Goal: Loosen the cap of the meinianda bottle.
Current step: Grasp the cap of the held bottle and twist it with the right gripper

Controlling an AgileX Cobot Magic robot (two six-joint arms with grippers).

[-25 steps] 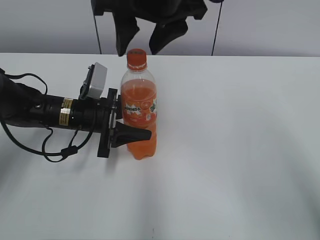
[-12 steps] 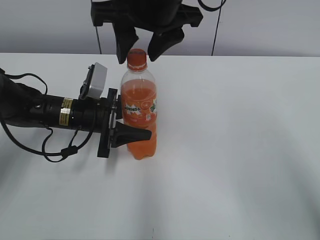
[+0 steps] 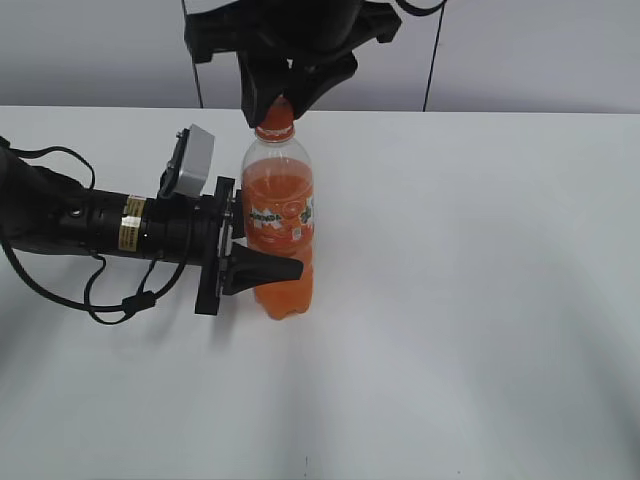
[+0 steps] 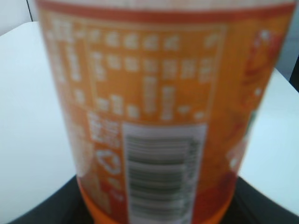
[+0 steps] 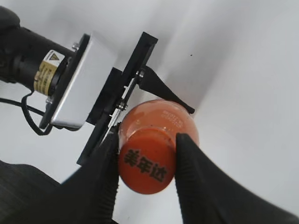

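**Two grippers on one orange bottle**

Two claws hold the meinianda bottle (image 3: 279,235), which stands upright on the white table (image 3: 480,300), left of centre. It is clear plastic full of orange drink, with an orange label bearing white print and a barcode. The left gripper (image 3: 262,268) clamps its lower body from the side. The right gripper (image 5: 145,161) has both fingers pressed against the orange cap (image 5: 147,162), whose top carries dark print.
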